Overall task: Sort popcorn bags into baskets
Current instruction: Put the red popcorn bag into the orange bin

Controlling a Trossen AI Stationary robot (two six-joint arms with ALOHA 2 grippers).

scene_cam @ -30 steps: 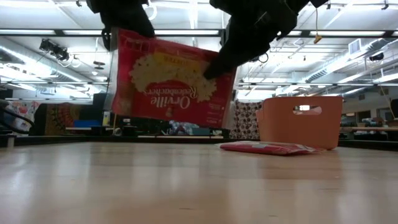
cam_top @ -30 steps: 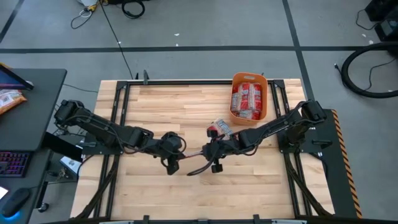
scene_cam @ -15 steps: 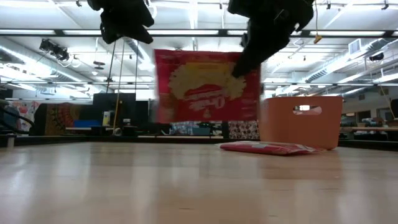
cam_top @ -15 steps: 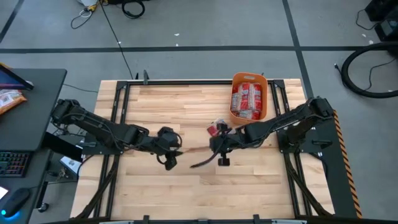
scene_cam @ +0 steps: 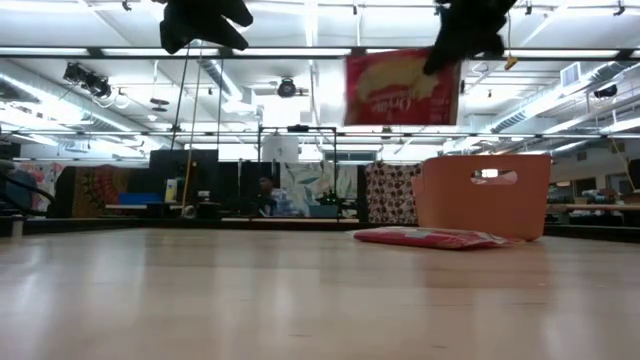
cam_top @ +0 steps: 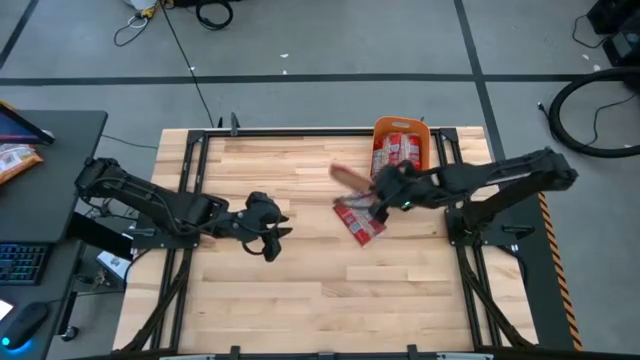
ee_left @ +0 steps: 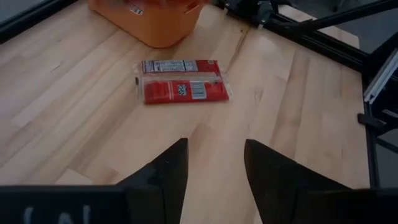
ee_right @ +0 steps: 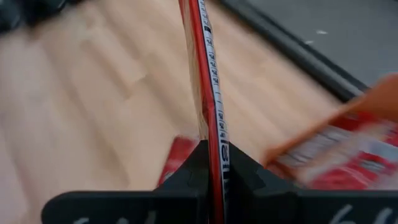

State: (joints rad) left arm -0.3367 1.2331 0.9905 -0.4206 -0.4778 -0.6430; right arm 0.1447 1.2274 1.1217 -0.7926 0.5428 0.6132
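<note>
My right gripper (cam_top: 383, 188) is shut on one red popcorn bag (scene_cam: 400, 88), high above the table and just near-left of the orange basket (cam_top: 402, 155). The basket stands at the table's far right with several bags in it. Another popcorn bag (cam_top: 358, 221) lies flat on the wood below the held one, also seen in the left wrist view (ee_left: 181, 81). My left gripper (ee_left: 214, 168) is open with nothing between its fingers, raised over the table's left-middle (cam_top: 272, 232). My right gripper pinches the bag between its two fingers at one edge (ee_right: 216, 144), near the upper right corner (scene_cam: 440, 62) in the low view. The bag stands edge-on in the wrist view and reaches away from the fingers. It hangs lifted clear of the table.
Bare wood spreads across the table's left and near parts (cam_top: 300, 300). The basket's near wall with its handle slot (scene_cam: 495, 176) faces the low camera. Dark frame rails (cam_top: 190, 180) run along both sides of the table.
My left gripper has opened, let go of the bag and drawn back up and toward the table's left. My right gripper has risen and swung toward the basket, rolling its wrist; the bag has gone with it, lifted higher.
</note>
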